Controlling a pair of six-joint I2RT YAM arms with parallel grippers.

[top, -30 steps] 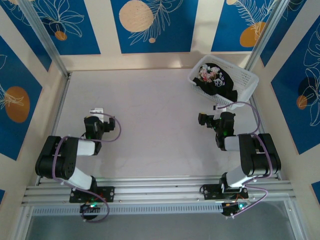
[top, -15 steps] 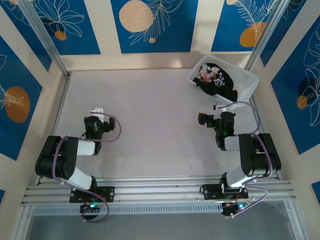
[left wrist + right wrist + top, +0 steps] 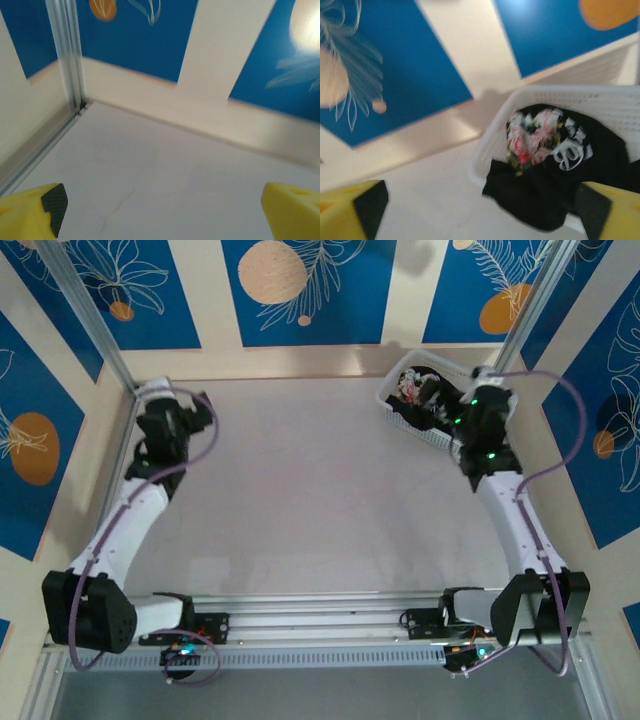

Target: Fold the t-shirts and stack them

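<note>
The t-shirt point(image 3: 555, 175) lies crumpled in the basket point(image 3: 600, 97) just in front of the right tool point(image 3: 480, 212), which stands wide and holds nothing.

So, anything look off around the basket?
Only the black t-shirt: it lies crumpled in the white basket, rose print up, with one fold hanging out over the rim. The basket sits at an angle in the far right corner. Nothing looks spilled or damaged.

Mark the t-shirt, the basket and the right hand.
black t-shirt point(image 3: 536, 136), right wrist view, on its rose print.
white perforated basket point(image 3: 492, 132), right wrist view, on its rim.
right hand point(image 3: 481, 209), right wrist view, midway between its yellow fingers.
</note>
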